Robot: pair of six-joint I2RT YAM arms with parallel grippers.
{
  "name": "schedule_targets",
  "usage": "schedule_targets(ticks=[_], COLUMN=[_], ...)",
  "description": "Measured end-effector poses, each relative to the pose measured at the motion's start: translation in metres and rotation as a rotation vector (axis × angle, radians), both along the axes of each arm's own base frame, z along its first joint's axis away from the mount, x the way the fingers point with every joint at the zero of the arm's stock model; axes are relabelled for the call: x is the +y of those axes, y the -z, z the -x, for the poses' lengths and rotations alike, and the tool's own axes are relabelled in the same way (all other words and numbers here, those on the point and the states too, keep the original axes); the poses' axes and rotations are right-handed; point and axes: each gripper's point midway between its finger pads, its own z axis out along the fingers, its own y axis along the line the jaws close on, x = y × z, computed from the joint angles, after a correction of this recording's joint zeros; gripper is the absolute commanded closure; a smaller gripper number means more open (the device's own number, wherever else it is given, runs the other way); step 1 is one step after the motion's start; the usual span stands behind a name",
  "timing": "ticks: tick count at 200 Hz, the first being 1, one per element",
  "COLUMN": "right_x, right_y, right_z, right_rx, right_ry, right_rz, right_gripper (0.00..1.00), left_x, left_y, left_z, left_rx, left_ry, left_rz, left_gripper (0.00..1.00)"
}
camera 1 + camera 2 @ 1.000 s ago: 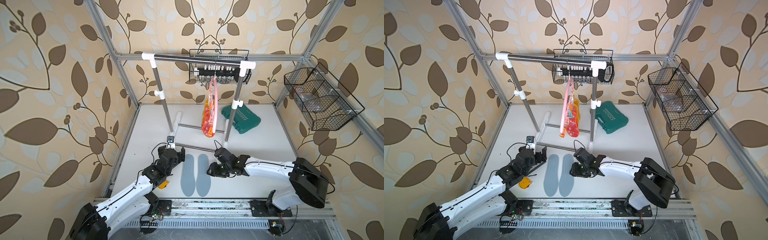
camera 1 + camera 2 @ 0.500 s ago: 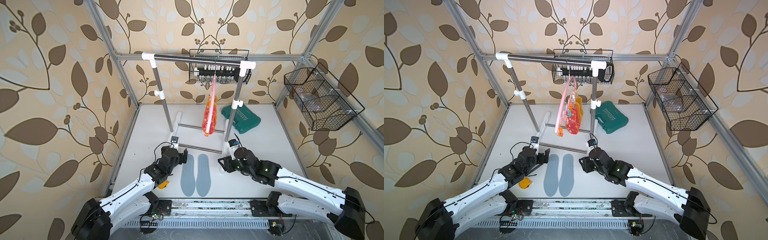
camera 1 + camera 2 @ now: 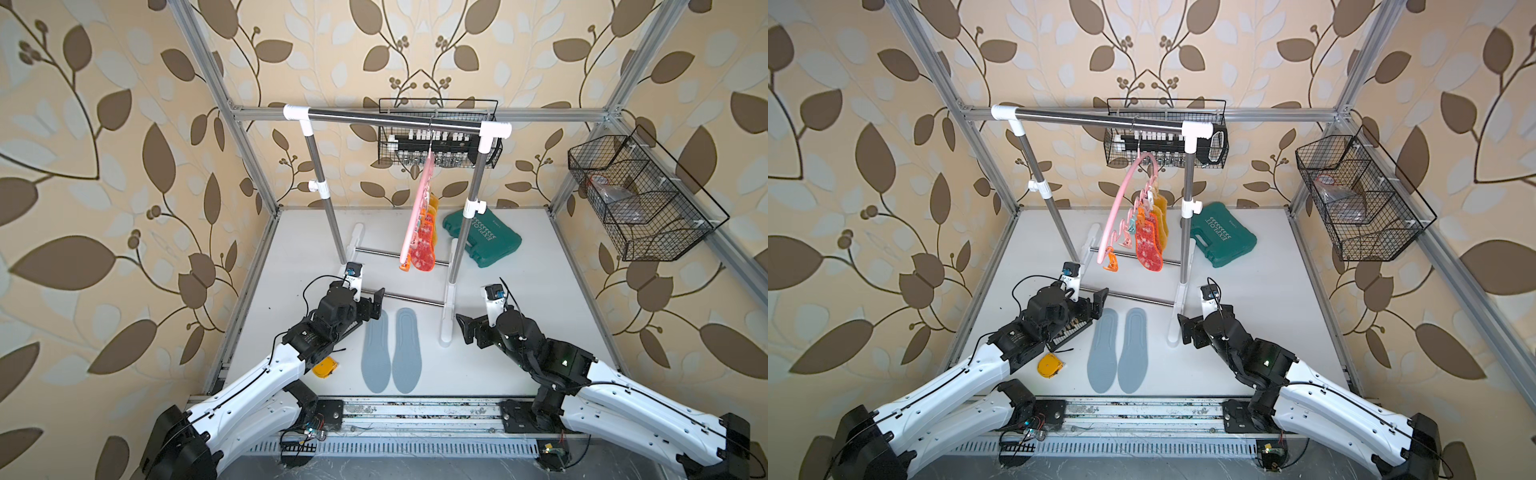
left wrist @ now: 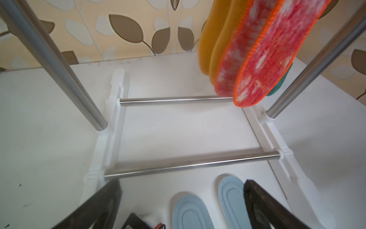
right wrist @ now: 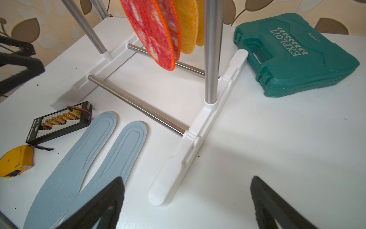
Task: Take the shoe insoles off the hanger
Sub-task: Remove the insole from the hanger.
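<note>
Two pale blue-grey shoe insoles (image 3: 376, 353) (image 3: 1133, 349) lie flat side by side on the white table, also in the right wrist view (image 5: 111, 158). The pink hanger (image 3: 1121, 208) (image 3: 417, 216) hangs from the rack bar. Clipped to it are two red-orange insoles (image 3: 1148, 245) (image 4: 263, 65) and, behind them, two mustard-yellow insoles (image 3: 1160, 220) (image 5: 188, 25). My left gripper (image 3: 372, 305) (image 4: 183, 184) is open just left of the blue pair's far ends and holds nothing. To the right of the rack's foot, my right gripper (image 3: 467, 330) (image 5: 187, 180) is open and holds nothing.
The steel-and-white garment rack (image 3: 395, 118) stands mid-table, its white foot (image 5: 178, 168) between the blue insoles and my right gripper. A green tool case (image 3: 484, 237) lies behind it. A yellow tape measure (image 3: 1049, 365) and a black connector board (image 5: 59, 123) lie under my left arm. A wire basket (image 3: 636, 199) hangs on the right wall.
My right gripper has let go beside the right blue insole, drawn back to the right past the rack foot, and opened wide. The hanger has swung and turned. My left arm barely moved.
</note>
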Motion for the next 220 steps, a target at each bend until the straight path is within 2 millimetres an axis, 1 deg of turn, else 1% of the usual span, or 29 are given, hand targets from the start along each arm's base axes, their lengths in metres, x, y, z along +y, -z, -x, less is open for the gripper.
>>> schedule_targets(ticks=[15, 39, 77, 98, 115, 143, 170, 189, 220], right_x=[-0.009, -0.021, -0.033, -0.033, -0.031, -0.025, -0.020, -0.017, -0.015], right_y=[0.003, 0.008, 0.029, 0.038, 0.038, 0.033, 0.037, 0.039, 0.035], right_z=[0.001, 0.003, 0.012, 0.016, 0.017, 0.016, 0.015, 0.015, 0.015], right_rx=[-0.017, -0.044, -0.078, -0.094, -0.105, -0.120, -0.106, -0.102, -0.112], right_ry=[0.027, 0.059, 0.062, 0.034, 0.016, -0.006, -0.025, -0.037, -0.045], right_rz=[0.012, 0.010, -0.022, -0.042, -0.052, -0.069, -0.053, -0.050, -0.063], right_gripper=[0.02, 0.02, 0.02, 0.02, 0.02, 0.02, 0.02, 0.02, 0.02], left_x=[-0.007, -0.022, -0.050, -0.062, -0.068, -0.067, -0.067, -0.076, -0.087], left_y=[-0.004, -0.005, -0.002, -0.005, -0.007, -0.003, 0.001, 0.002, 0.004], left_z=[-0.001, -0.005, -0.011, -0.016, -0.020, -0.034, -0.050, -0.051, -0.050], left_rx=[-0.001, 0.011, 0.027, 0.025, 0.014, 0.031, 0.062, 0.069, 0.063], left_ry=[0.027, 0.084, 0.202, 0.254, 0.287, 0.318, 0.363, 0.419, 0.486], left_rz=[0.013, 0.015, 0.006, 0.003, 0.012, 0.056, 0.103, 0.128, 0.157], left_gripper=[0.01, 0.01, 0.01, 0.01, 0.01, 0.01, 0.01, 0.01, 0.01])
